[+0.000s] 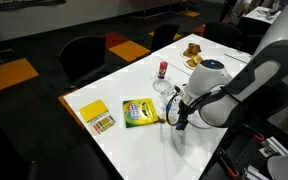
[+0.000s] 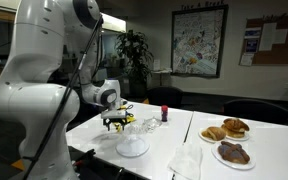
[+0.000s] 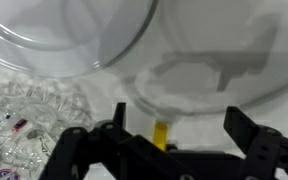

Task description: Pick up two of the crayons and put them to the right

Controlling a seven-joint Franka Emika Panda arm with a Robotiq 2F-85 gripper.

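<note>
A short yellow crayon shows in the wrist view between my gripper's two dark fingers. The fingers stand apart and there is a gap on each side of the crayon, so the gripper is open. The crayon's lower end is hidden behind the gripper body. In both exterior views the gripper hangs low over the white table, next to a clear dish. Several more small coloured sticks lie beside a yellow pad. The green-and-yellow crayon box lies flat between the pad and the gripper.
A clear round dish stands right by the gripper. A cut-glass bowl lies beside it. A small red-capped bottle and plates of pastries stand farther along the table. Dark chairs surround the table.
</note>
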